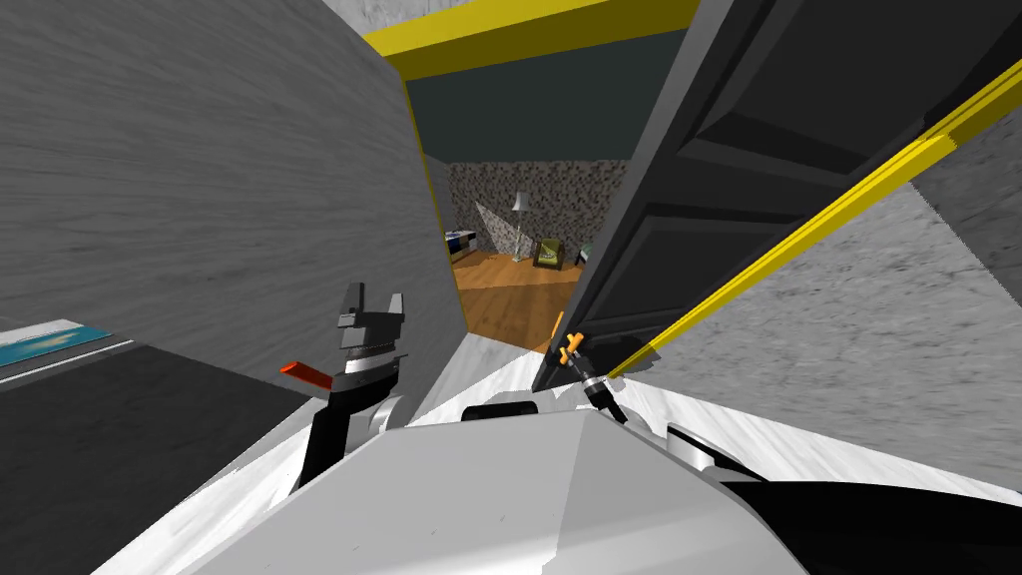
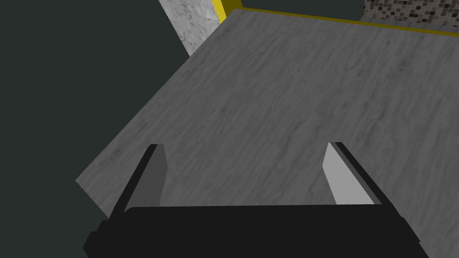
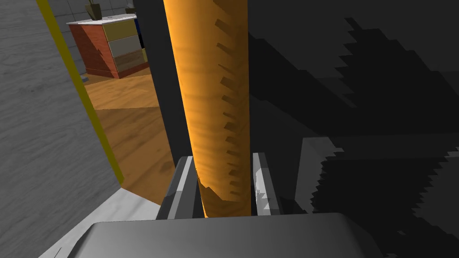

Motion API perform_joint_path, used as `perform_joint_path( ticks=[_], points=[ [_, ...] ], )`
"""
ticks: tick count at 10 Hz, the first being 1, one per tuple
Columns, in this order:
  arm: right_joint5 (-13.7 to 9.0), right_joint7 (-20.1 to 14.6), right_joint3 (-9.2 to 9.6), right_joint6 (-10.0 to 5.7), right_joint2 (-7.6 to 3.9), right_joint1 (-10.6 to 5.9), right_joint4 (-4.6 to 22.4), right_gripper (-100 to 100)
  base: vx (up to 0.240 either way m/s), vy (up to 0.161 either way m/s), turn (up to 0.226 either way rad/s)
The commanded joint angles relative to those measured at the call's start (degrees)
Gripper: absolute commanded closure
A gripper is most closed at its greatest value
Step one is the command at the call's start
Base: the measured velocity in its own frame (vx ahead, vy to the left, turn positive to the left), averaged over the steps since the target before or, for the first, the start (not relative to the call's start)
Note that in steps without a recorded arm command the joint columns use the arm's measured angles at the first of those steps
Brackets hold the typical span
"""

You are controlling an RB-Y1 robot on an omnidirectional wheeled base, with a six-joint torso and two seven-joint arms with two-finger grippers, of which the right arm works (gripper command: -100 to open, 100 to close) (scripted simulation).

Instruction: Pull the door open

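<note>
Right pincer: the right pincer is closed narrow on the orange door handle, one blade pressed against each side.
Handle: it runs straight out from between the blades, along the face of the dark grey door, which lies just to one side of the pincer.
Door: in the head view the door stands swung well off its yellow frame. Its free edge is right at the pincer.
Gap: on the pincer's other side the doorway is open onto a wooden floor and a dresser well beyond. The head view adds a floor lamp far past the pincer.
Left pincer: the left pincer is raised with its blades wide and nothing between them. It faces the grey wall beside the doorway, well apart from the handle.
Done: the grasp is made and the door is off its frame by a fair angle (most of the work, by my reading).
Left: probably a further pull to widen the swing, then letting go. I cannot tell whether the gap is wide enough yet.
</note>
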Motion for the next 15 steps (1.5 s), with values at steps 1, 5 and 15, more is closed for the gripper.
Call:
perform_joint_path(
  ticks=[1, 5, 15],
  points=[
    [0.3, -0.7, 1.01, -2.02, -0.83, 0.88, 0.1, 100, -0.194, -0.099, 0.142],
    [1.0, -2.8, 3.33, -5.88, -2.61, 2.38, 0.6, 100, -0.185, -0.091, 0.12],
    [1.8, -5.0, 5.2, -9.87, -2.83, 2.63, 4.0, 100, -0.197, -0.093, 0.155]
  ],
)
